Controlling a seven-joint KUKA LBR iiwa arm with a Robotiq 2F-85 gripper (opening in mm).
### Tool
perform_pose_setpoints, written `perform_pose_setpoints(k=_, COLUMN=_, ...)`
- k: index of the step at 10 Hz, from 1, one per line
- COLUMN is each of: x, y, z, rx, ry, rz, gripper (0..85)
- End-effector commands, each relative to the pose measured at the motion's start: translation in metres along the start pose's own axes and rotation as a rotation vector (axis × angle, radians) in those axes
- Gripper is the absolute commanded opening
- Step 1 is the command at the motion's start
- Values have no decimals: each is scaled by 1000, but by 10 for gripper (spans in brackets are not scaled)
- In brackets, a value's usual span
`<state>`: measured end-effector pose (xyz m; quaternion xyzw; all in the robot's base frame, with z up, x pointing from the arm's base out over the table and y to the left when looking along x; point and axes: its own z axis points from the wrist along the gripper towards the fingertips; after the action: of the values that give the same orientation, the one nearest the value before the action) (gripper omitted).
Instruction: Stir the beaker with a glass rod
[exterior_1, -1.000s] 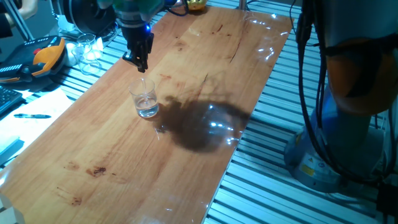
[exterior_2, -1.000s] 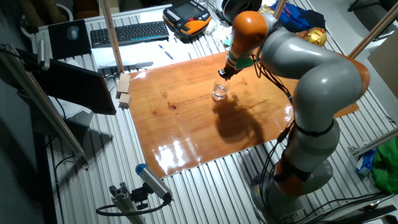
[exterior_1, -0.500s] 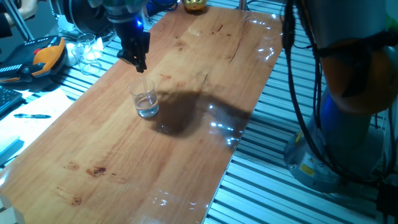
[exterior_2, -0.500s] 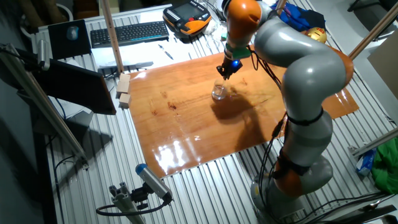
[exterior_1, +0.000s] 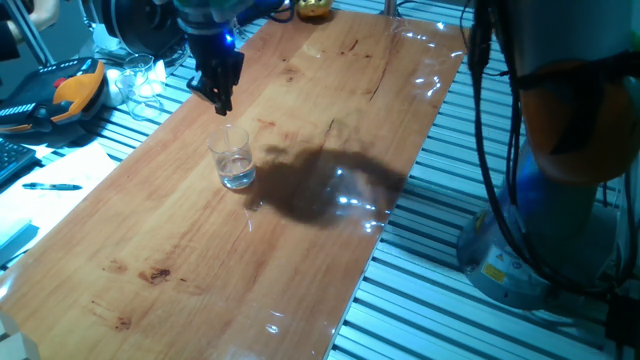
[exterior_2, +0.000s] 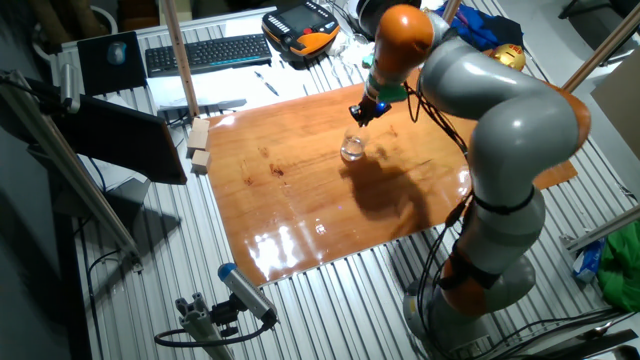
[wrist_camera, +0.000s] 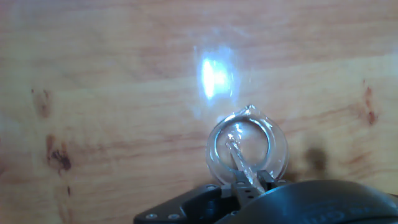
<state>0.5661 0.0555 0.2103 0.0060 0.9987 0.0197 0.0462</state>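
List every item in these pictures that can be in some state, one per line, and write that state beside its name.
beaker: upright on the wooden table, uncovered, a little clear liquid at the bottom.
glass rod: held in the pincer, lower end reaching down inside the beaker.
pincer: shut on the glass rod, hanging above the beaker.
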Motion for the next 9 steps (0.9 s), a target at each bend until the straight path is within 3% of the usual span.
perform_pose_setpoints(k=1, x=0, y=0, z=0, rx=25, ry=-35, rz=-38, gripper=0)
perform_pose_setpoints(k=2, x=0, y=-1, z=0, rx=62, ry=-24, rz=-92, gripper=0)
perform_pose_setpoints(k=3, x=0, y=-1, z=-1, rx=125, ry=38, rz=-168, gripper=0)
perform_pose_setpoints(k=4, x=1, y=-1, z=-1, rx=143, ry=83, rz=-201, gripper=0)
perform_pose_setpoints(k=6, x=0, y=-1, z=-1, rx=142, ry=167, rz=-239, gripper=0)
perform_pose_setpoints(k=7, x=0, y=0, z=0, rx=87, ry=212, rz=-184, gripper=0)
perform_pose_setpoints(k=8, x=0, y=0, z=1, rx=23, ry=236, rz=-108, gripper=0)
perform_pose_setpoints(k=9, x=-1, y=1, z=2, rx=-18, ry=246, rz=-46, gripper=0)
